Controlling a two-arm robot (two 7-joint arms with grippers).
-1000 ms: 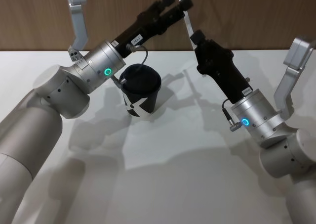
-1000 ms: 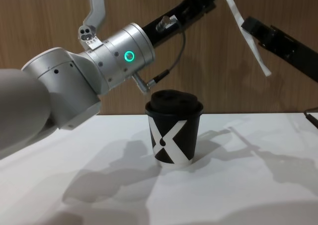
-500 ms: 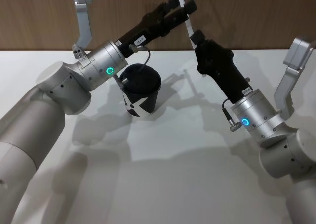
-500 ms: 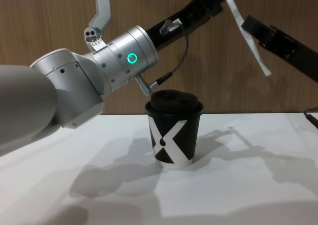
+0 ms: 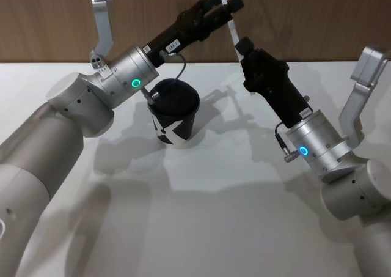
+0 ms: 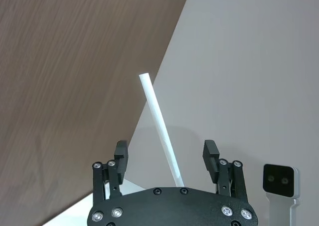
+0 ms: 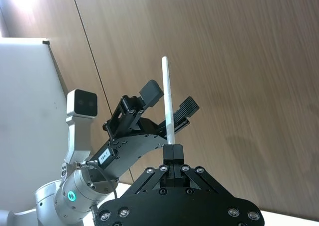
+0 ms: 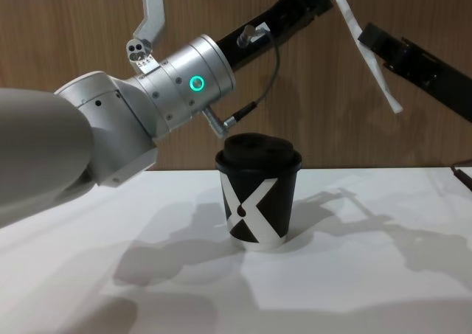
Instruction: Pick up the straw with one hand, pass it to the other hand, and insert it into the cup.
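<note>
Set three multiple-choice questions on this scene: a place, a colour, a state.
1. The mark on the cup on the table is: A white, B red, C green.
2. The straw is: A lying flat, B in the cup, C held up in the air.
3. The left gripper's fingers are: A shut on the straw, B apart with the straw between them, C round the cup.
Answers: 1 A, the X is white. 2 C, the right gripper holds it aloft. 3 B, a gap shows on each side.

My pale grey rounded arms (image 5: 61, 115), silver cylindrical wrists (image 5: 317, 144) with glowing green-blue rings (image 5: 135, 83), thin black cable (image 8: 267, 72) off my left wrist, left gripper (image 6: 166, 151) and right gripper (image 7: 172, 148) black with small silver screws (image 6: 227, 210)
</note>
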